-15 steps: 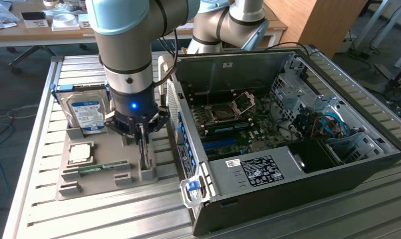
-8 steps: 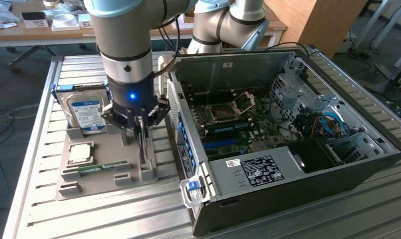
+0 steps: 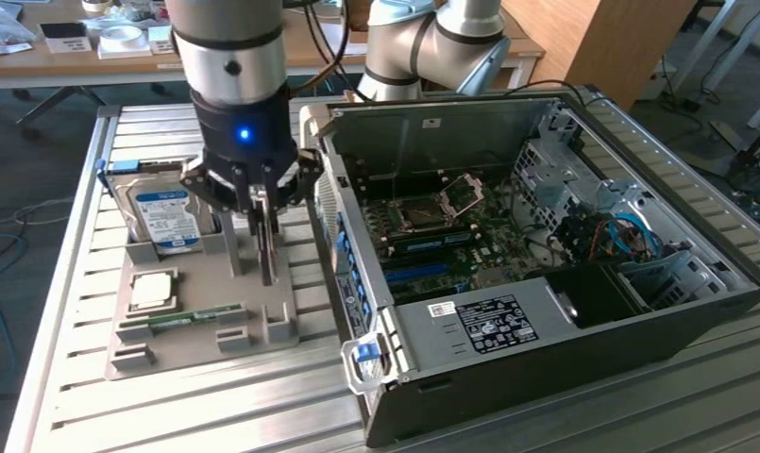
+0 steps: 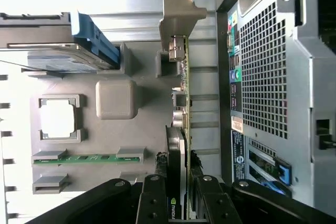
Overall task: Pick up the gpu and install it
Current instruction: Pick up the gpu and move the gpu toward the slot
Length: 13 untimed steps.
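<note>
The gpu [image 3: 267, 247] stands on edge as a thin dark slat over the grey parts tray [image 3: 203, 349], at the exterior view's left of the open computer case [image 3: 682, 311]. My gripper [image 3: 263, 203] reaches straight down onto it, and the jaws are shut on the card's upper edge. In the wrist view the gpu [image 4: 180, 103] runs edge-on away from my gripper [image 4: 178, 182], its metal bracket [image 4: 178, 11] at the far end beside a tray post. I cannot tell whether its lower edge still touches the tray [image 4: 152, 85].
On the tray stand a silver hard drive with a blue-white label [image 3: 163, 212], a square processor [image 3: 150, 290] and a green memory stick [image 3: 184, 316]. The case lies open with its motherboard [image 3: 443, 226] exposed, and its rear panel [image 4: 262, 66] is close beside the card.
</note>
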### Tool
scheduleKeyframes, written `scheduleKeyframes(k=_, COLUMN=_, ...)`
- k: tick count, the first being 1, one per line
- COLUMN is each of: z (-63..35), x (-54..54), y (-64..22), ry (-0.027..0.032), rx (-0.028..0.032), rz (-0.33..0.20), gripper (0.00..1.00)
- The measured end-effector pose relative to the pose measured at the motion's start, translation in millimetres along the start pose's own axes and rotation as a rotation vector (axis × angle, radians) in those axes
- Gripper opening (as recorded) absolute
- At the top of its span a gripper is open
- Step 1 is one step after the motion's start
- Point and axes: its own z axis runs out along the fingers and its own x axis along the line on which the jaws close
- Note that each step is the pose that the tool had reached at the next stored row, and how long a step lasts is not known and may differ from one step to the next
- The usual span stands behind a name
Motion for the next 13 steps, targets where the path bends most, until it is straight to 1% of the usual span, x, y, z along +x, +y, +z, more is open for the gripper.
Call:
scheduleKeyframes(k=7, z=-23.2, x=-0.5, y=1.0, ry=0.0001, rx=0.0001, rz=0.000, gripper=0.27)
scheduleKeyframes(k=13, z=-40.0, x=-0.9, y=1.8, ry=0.0000, rx=0.0000, rz=0.000, gripper=0.27)
